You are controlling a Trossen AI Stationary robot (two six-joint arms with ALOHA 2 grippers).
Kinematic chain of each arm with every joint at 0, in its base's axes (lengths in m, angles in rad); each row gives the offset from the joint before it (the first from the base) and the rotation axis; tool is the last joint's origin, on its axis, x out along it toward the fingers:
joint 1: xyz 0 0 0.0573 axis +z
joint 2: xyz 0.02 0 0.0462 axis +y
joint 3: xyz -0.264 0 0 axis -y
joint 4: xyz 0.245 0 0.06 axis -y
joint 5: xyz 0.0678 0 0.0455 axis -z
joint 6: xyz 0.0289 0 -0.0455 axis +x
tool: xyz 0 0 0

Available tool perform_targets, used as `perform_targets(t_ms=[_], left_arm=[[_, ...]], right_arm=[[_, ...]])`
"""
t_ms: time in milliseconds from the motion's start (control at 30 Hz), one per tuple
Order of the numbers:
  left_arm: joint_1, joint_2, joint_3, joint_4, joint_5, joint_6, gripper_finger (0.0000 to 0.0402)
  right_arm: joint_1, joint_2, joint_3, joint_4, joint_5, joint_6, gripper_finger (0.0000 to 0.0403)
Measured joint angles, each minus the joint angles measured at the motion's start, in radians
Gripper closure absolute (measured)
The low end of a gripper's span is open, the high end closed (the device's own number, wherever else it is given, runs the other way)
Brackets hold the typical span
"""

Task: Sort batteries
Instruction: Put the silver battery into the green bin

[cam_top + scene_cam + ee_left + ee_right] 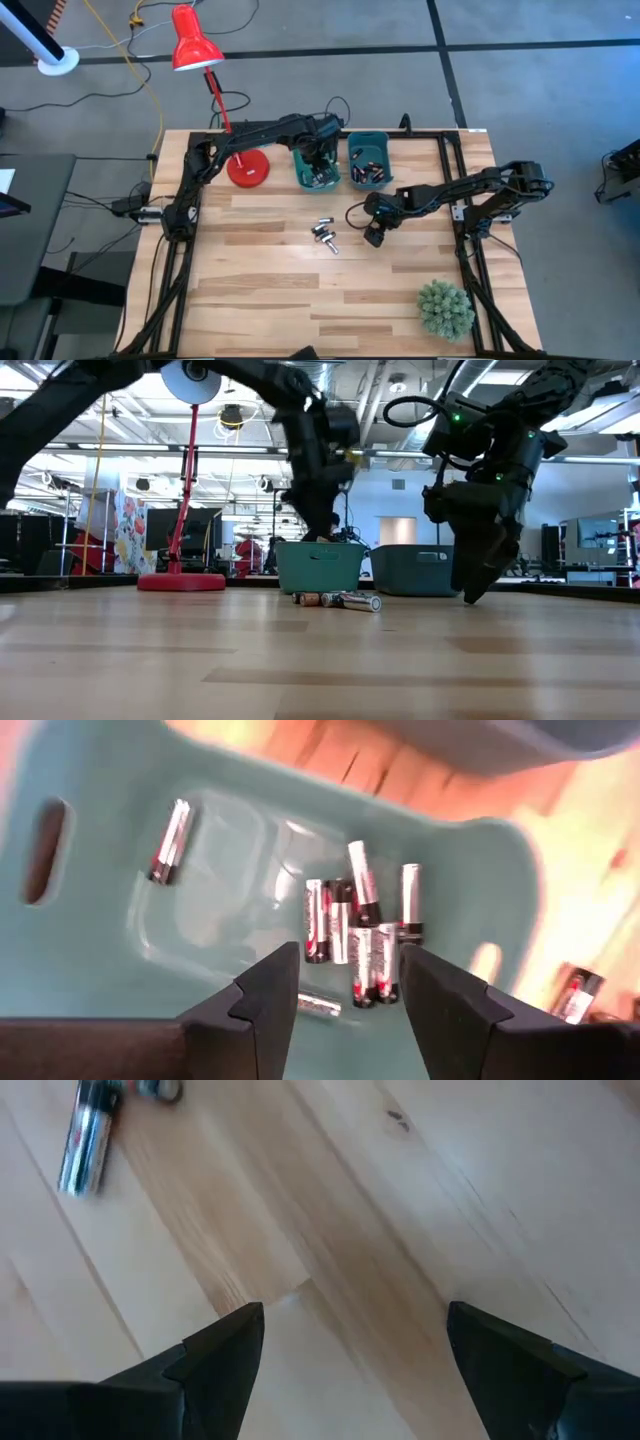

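the left tool (345, 985) hangs over the left teal bin (318, 162), fingers apart and holding nothing, with sorted batteries (358, 925) lying on the bin floor straight below it; a drop-off looks just finished. the right tool (350, 1350) hovers low over the bare desk (260, 290), spread wide and empty, with the loose batteries (324, 234) just beside it toward the left arm. the next move calls for lining up over one cell and closing on it. open desk lies all around; the second bin (369, 163) sits near, beyond the right tool, and the plant (444, 308) well apart.
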Motion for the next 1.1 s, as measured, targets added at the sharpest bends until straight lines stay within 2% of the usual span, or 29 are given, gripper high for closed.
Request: perform_targets(t_ms=[133,267,467,600,733,900,1100], left_arm=[[-0.044,-0.059,-0.003,0.006,-0.046,0.022,0.0233],[-0.074,-0.166,-0.121,0.073,-0.051,0.038,0.0233],[-0.106,-0.453,-0.531,0.307,-0.048,-0.023,0.0233],[-0.151,-0.666,-0.828,0.502,-0.045,-0.106,0.0233],[-0.211,-0.852,-1.067,0.646,-0.042,-0.206,0.0233],[-0.291,-1.037,-1.263,0.721,-0.045,-0.305,0.0233],[-0.350,-1.184,-1.373,0.713,-0.051,-0.375,0.0233]], right_arm=[[0.005,0.000,0.000,0.023,0.000,0.072,0.0072],[0.044,0.000,0.000,0.126,0.004,0.114,0.0072],[0.176,0.000,0.000,0.235,0.135,0.159,0.0075],[0.282,0.004,0.000,0.270,0.226,0.159,0.0076],[0.377,0.025,0.000,0.296,0.317,0.159,0.0076],[0.455,0.139,0.034,0.416,0.402,0.158,0.0077],[0.471,0.376,0.182,0.412,0.542,0.157,0.0077]])
